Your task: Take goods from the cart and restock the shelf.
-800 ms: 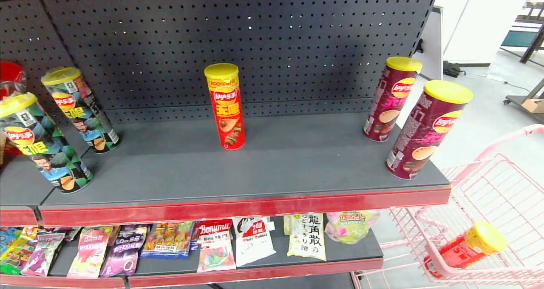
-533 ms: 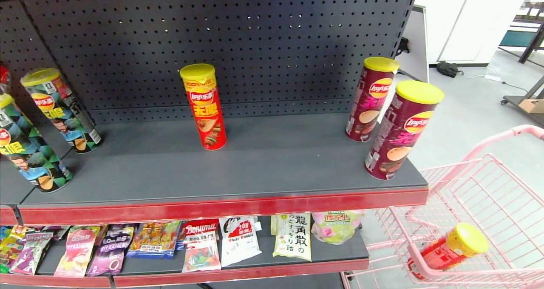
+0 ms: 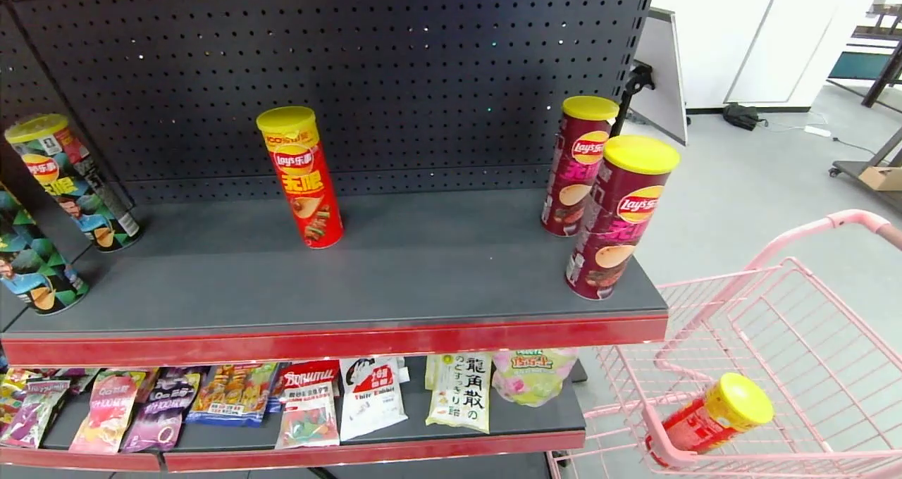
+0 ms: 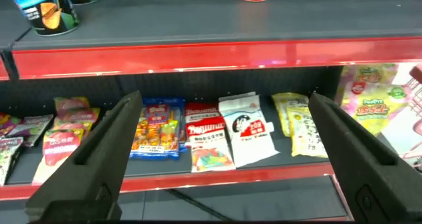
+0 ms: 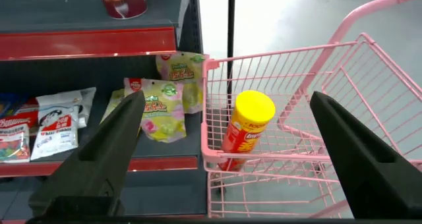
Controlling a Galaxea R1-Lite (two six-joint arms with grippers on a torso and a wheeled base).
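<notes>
The shelf (image 3: 338, 282) is the big thing here: dark pegboard back and grey boards with a red front lip. Its left end runs off the picture and the top is cropped too. Just past the shelf's right end sits the pink wire cart (image 3: 849, 218), with its far side and bottom cut off.

Both grippers are down in front of the shelf's lower board. The left gripper (image 4: 224, 97) has its two dark fingers spread wide with nothing between them. The right gripper (image 5: 227, 95) is the same, wide apart and holding nothing, and it's nearer the shelf's right end, facing the cart.

On the shelf's upper board:
- two maroon cans at the right end, the front one (image 3: 620, 215) near the lip and partly covering the back one (image 3: 578, 165)
- a red can (image 3: 301, 176) standing alone left of the middle, towards the pegboard
- two patterned cans at the left end, one (image 3: 70, 172) whole and one (image 3: 32, 268) sliced off by the edge

The thing to restock, a red can with a yellow lid (image 3: 712, 417), lies tilted in the cart corner nearest the shelf, its lower end hidden behind the rim.

Snack bags (image 3: 310, 401) lie in a row on the shelf's lower board, and the leftmost ones are too cropped to make out
</notes>
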